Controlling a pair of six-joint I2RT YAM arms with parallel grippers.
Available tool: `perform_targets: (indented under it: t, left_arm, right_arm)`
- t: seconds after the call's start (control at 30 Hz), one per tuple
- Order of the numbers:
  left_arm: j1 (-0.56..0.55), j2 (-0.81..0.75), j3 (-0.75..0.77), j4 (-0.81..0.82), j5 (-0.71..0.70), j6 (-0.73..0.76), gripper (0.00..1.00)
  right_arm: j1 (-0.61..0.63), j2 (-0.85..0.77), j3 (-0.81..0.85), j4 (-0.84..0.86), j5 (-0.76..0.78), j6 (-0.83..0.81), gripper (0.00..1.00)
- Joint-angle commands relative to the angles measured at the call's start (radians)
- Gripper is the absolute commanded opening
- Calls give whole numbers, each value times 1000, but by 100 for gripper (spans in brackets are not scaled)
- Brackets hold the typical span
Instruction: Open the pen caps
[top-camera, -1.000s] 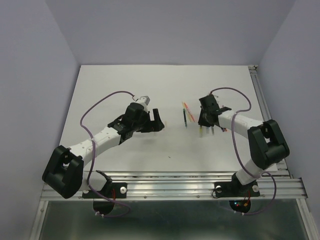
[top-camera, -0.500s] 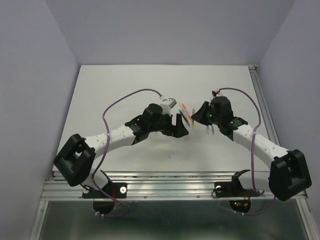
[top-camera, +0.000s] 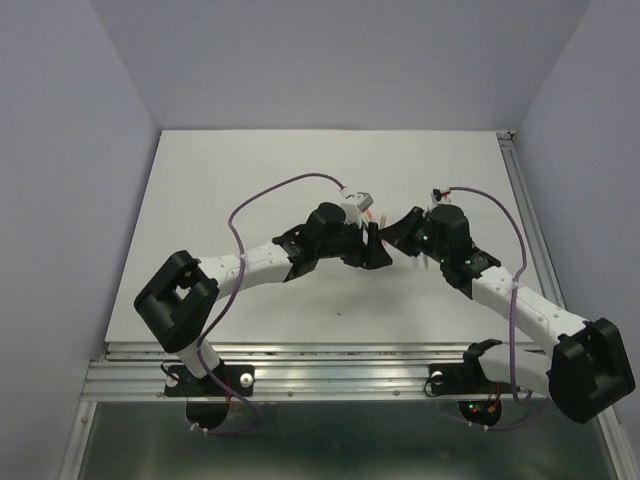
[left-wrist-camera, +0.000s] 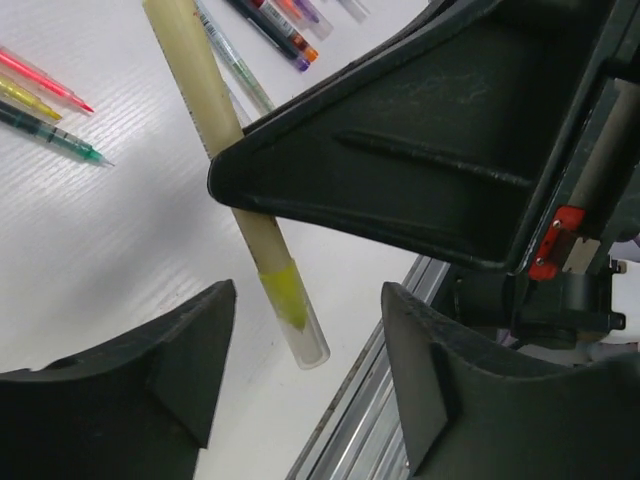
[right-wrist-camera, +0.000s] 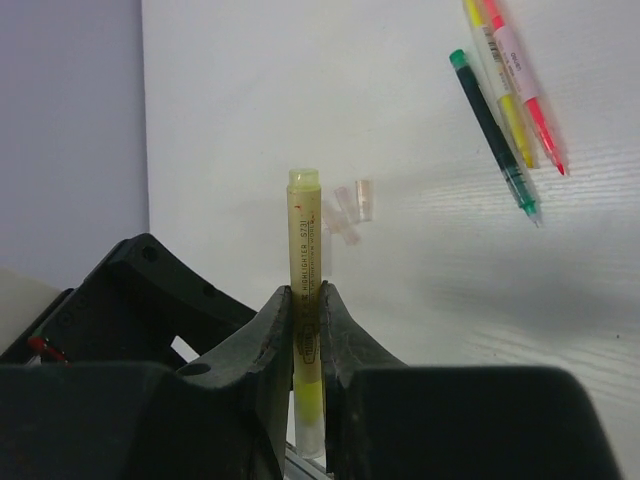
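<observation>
My right gripper (right-wrist-camera: 305, 300) is shut on a pale yellow highlighter pen (right-wrist-camera: 305, 235), gripping its barrel. The pen's translucent cap (left-wrist-camera: 302, 338) sticks out below the fingers, with the yellow tip showing inside. My left gripper (left-wrist-camera: 300, 370) is open, and its two fingers stand on either side of that cap without touching it. In the top view the left gripper (top-camera: 372, 250) and the right gripper (top-camera: 405, 230) meet at mid-table. A few loose pale pen caps (right-wrist-camera: 350, 205) lie on the table beyond.
Green (right-wrist-camera: 495, 135), yellow (right-wrist-camera: 500, 90) and pink (right-wrist-camera: 525, 80) pens lie together on the white table (top-camera: 250, 180). More dark and purple pens (left-wrist-camera: 275, 25) lie farther off. A metal rail (top-camera: 340, 355) runs along the near edge.
Both arms have swung inward and met at mid-table. The left gripper has come right, up to the pen held by the right gripper, which has moved left.
</observation>
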Motion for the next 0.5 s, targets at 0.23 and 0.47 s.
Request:
perform_targets:
  t: [0.23, 0.47]
  left_arm:
    - [-10, 18, 58, 23, -26, -37, 2]
    - [-14, -57, -11, 13, -77, -38, 0]
  right_arm:
    - [26, -47, -45, 132, 100, 84, 1]
    - [26, -56, -37, 98, 201, 52, 1]
